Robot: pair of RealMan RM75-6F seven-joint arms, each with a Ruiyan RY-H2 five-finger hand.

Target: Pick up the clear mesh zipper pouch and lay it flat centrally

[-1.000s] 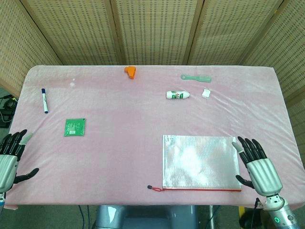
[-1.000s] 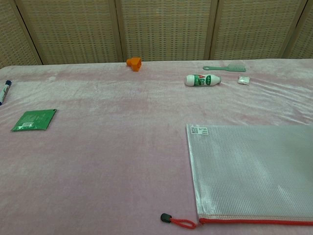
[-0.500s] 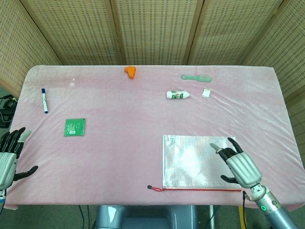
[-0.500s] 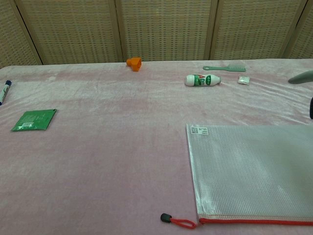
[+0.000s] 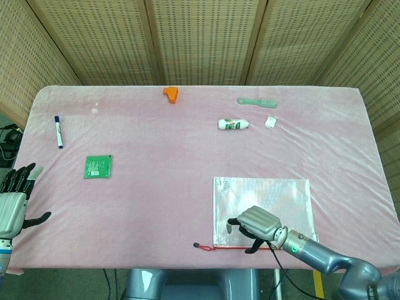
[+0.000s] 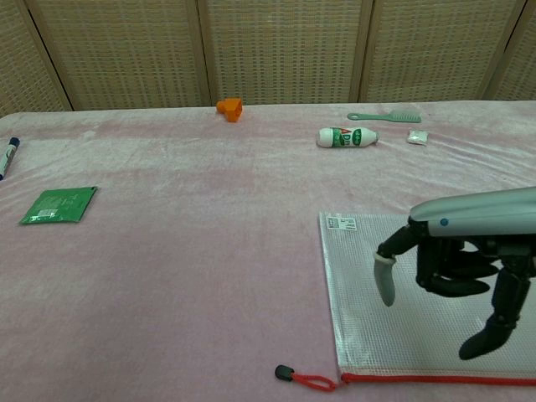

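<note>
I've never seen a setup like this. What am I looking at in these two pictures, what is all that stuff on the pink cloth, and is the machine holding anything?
It is a two-armed robot with finger hands, steered by a person. One picture looks down from its head, the other looks forward from its chest.

The table wears a pink cloth. On it lie a clear mesh zipper pouch with a red zip, a green packet, a blue marker, an orange piece, a green comb, a small white bottle and a tiny white packet.

The right hand hovers over the pouch, fingers curled downward, holding nothing; whether it touches the pouch is unclear. The left hand waits at the table's near-left edge, open and empty.
</note>
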